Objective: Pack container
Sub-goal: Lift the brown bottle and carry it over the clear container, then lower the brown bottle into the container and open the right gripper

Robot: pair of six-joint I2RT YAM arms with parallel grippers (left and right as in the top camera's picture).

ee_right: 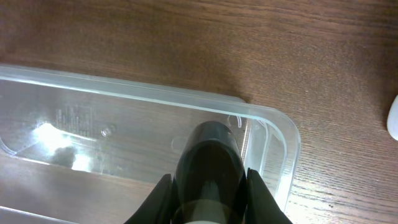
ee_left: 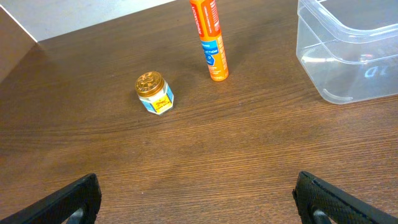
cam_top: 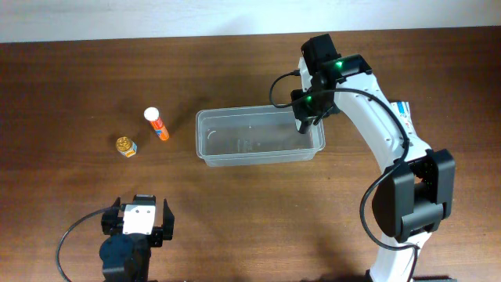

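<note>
The clear plastic container (cam_top: pixel 235 113) lies open at the table's middle; it also shows in the left wrist view (ee_left: pixel 354 68) and the right wrist view (ee_right: pixel 112 118). My right gripper (cam_top: pixel 307 117) is shut on a dark bottle (ee_right: pixel 210 155) and holds it over the container's right end, just inside the rim. My left gripper (cam_top: pixel 141 206) is open and empty near the front left edge, its fingers (ee_left: pixel 199 199) wide apart over bare wood.
An orange tube with a white cap (cam_top: pixel 156 124) (ee_left: pixel 209 40) and a small gold-lidded jar (cam_top: pixel 126 146) (ee_left: pixel 153 92) lie left of the container. A white item (cam_top: pixel 403 108) (ee_right: pixel 393 118) lies to the right, partly hidden by the right arm.
</note>
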